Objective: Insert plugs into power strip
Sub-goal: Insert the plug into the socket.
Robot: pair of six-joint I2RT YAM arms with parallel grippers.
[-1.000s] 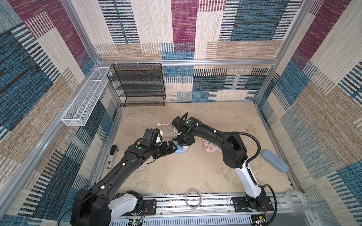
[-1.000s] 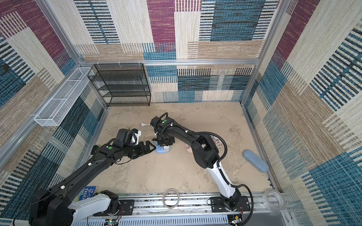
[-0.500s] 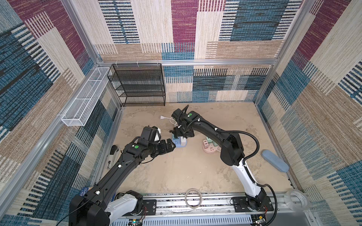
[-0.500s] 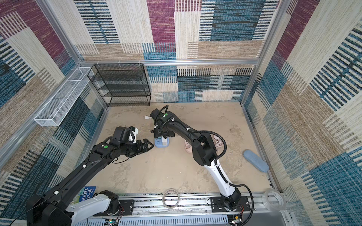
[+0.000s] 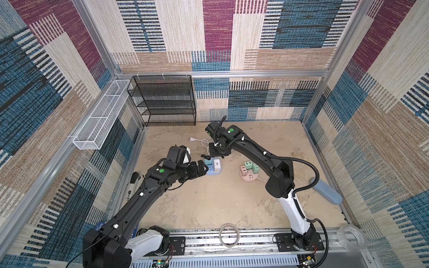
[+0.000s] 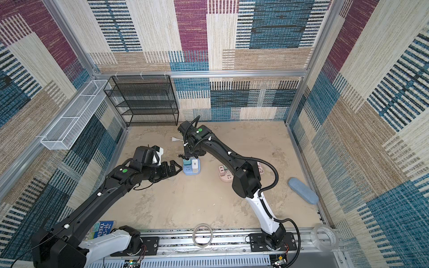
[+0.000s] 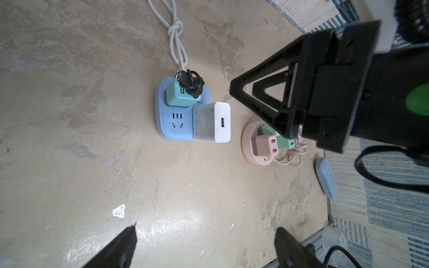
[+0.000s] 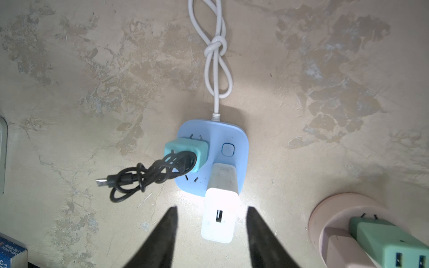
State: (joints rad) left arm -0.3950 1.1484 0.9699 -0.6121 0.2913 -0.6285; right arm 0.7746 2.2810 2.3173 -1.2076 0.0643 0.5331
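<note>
Plugs number five, and all stand in two power strips on the tan floor. At the left, the left gripper hangs just beside the blue power strip, its jaws spread wide and empty.

On that square strip stand two plugs. The teal plug is a short rounded block with its top face up, and from it hangs one coiled black cord. Just beside it, the white plug is taller, its long axis upright, with one USB slot in its top face. One three-pin socket on the strip shows free. A knotted white cord runs from the strip toward the rear wall.

The right gripper hovers over the white plug, its jaws parted to either side with a gap showing, gripping nothing.

Further right, apart from the blue strip, lies the round pink power strip. It carries three plugs, close together and upright: one pink plug and two mint green plugs, with USB slots on their upper faces.
</note>
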